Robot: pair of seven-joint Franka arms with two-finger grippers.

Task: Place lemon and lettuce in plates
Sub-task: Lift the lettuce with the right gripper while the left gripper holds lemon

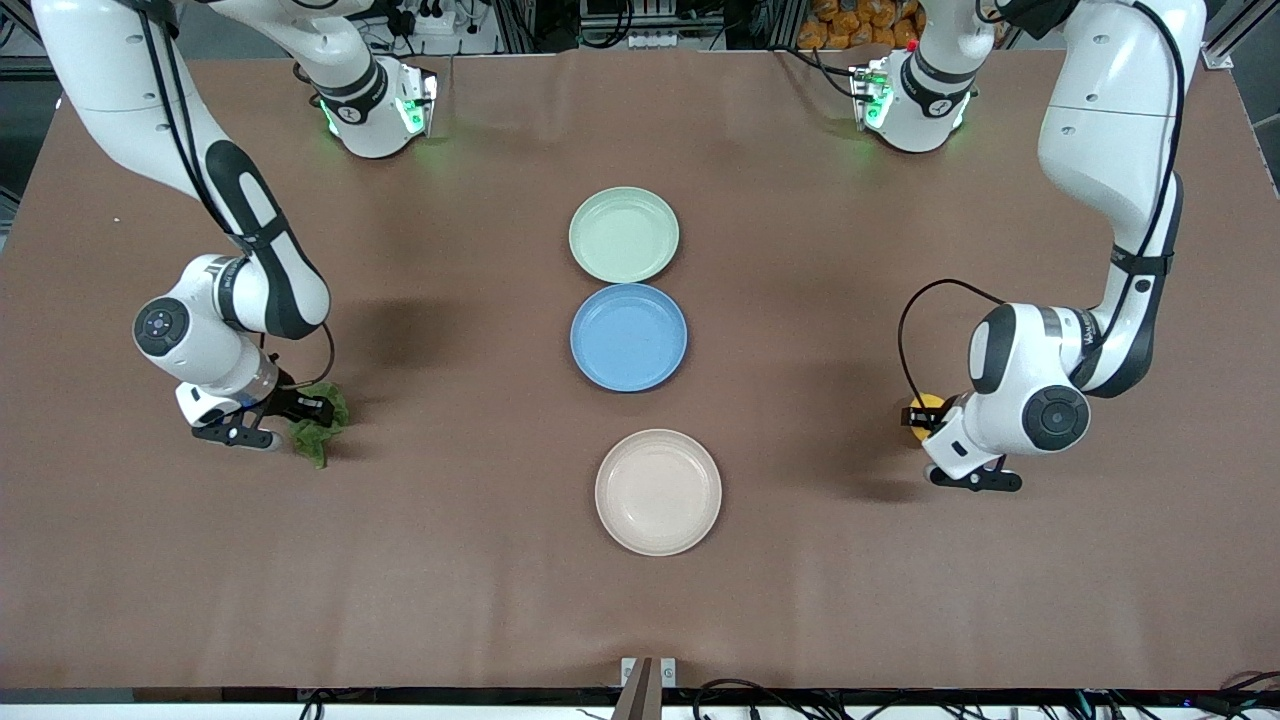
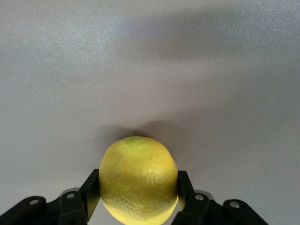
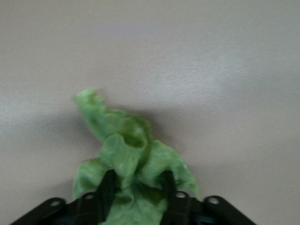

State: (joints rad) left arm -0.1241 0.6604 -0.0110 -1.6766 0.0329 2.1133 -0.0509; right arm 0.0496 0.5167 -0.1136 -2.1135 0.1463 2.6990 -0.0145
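Note:
The lemon lies at the left arm's end of the table, mostly hidden by the arm. In the left wrist view the lemon sits between the fingers of my left gripper, which press its two sides low at the table. My left gripper is shut on it. The lettuce is at the right arm's end. My right gripper is closing on the lettuce, which is bunched between the fingers of the gripper. The mint green plate and the cream-beige plate stand empty mid-table.
A blue plate, empty, lies between the mint green plate and the cream-beige plate, touching the mint one. The three plates form a line down the middle of the brown table. The arm bases stand along the table's edge farthest from the front camera.

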